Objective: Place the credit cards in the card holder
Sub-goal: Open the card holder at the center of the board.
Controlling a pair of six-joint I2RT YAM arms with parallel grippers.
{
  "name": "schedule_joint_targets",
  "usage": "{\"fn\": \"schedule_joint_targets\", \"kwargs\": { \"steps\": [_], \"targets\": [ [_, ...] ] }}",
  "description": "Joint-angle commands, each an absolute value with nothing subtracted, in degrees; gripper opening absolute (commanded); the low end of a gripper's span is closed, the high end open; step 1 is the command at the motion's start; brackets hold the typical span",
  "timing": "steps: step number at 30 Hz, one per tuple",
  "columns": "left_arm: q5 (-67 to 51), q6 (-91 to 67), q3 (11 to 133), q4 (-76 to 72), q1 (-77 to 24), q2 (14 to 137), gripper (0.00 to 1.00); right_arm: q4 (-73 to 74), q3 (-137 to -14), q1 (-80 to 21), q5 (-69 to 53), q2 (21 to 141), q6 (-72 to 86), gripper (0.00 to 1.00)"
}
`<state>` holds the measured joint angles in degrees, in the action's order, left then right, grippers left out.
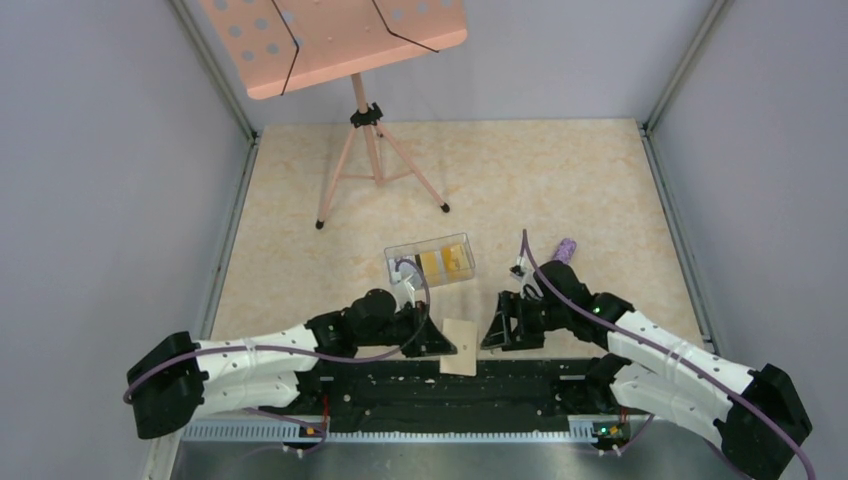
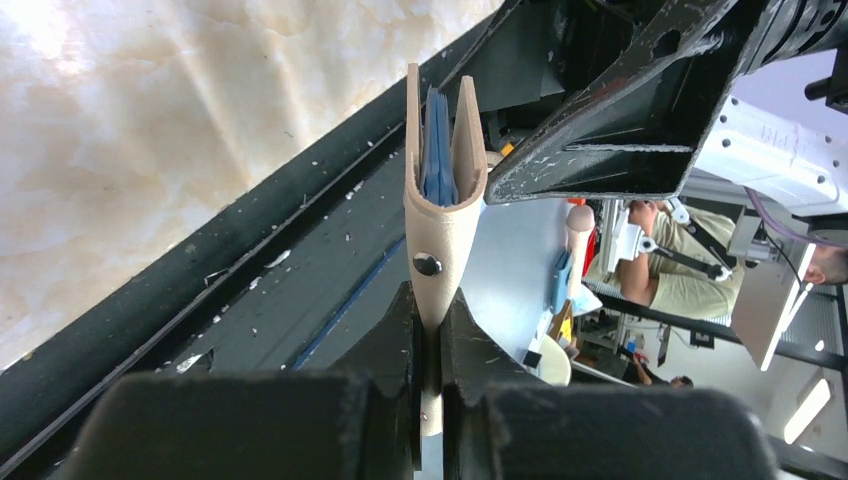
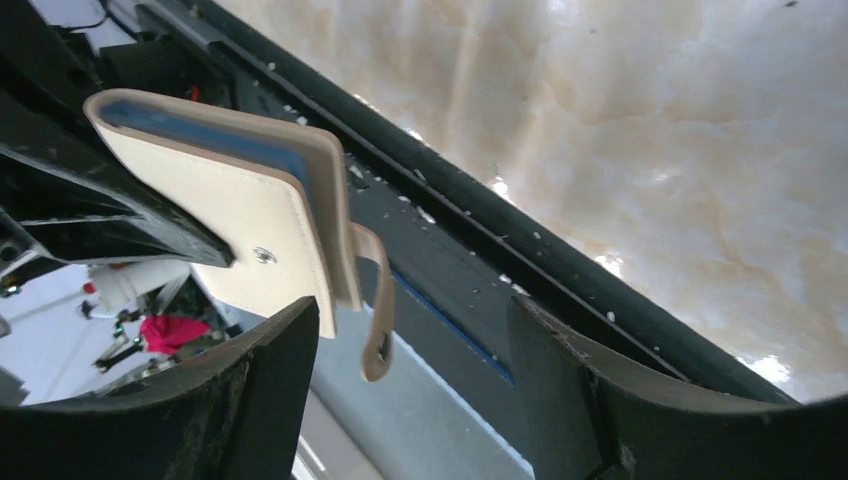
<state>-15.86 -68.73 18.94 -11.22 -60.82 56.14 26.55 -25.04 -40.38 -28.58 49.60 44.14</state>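
The table (image 1: 560,190) is carrying the box (image 1: 430,243), with yellow cards (image 1: 445,262) lying inside it. Your left gripper (image 2: 428,310) is squeezing the holder (image 2: 445,200) by its tan side, lifting it over the table's near edge, blue pockets gaping a little. Your right gripper (image 3: 412,310) is closing just beside it, jaws still apart, holding nothing. The holder is looking soft, light and bendy, so be gripping a flat side, not the floppy strap (image 3: 378,300). The cards are looking thin, stiff and slippery; pinching one by its edge is probably working best. No writing is showing, not even on the snap (image 2: 427,264).
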Motion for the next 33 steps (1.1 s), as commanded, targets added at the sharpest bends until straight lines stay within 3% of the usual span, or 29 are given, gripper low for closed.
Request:
{"fn": "schedule_joint_targets", "kwargs": {
  "steps": [1, 4, 13, 21, 26, 31, 33],
  "targets": [
    [-19.64, -66.80, 22.59, -16.52, -60.70, 57.62, 0.00, 20.56, -24.65, -39.90, -32.54, 49.15, 45.33, 0.61],
    [-20.14, -66.56, 23.69, -16.70, -60.67, 58.92, 0.00, 17.35, -23.66, -39.90, -35.28, 49.14, 47.00, 0.52],
    [-20.64, -66.01, 25.75, -16.34, -60.68, 61.07, 0.00, 19.28, -22.33, -39.91, -35.59, 48.90, 46.36, 0.49],
    [-17.28, -65.95, 25.13, -14.36, -60.67, 58.51, 0.00, 18.72, -22.65, -39.98, -36.73, 47.92, 46.32, 0.24],
    [-14.40, -66.64, 23.49, -14.23, -60.66, 56.05, 0.00, 17.21, -23.52, -39.91, -37.94, 48.83, 46.49, 0.18],
    [-12.56, -66.26, 22.68, -14.74, -60.69, 54.85, 0.00, 16.67, -25.70, -39.91, -38.33, 51.21, 45.60, 0.00],
    [-12.20, -65.13, 23.12, -13.78, -60.65, 54.87, 0.00, 16.93, -27.52, -39.90, -38.44, 52.25, 44.74, 0.00]
  ]
}}
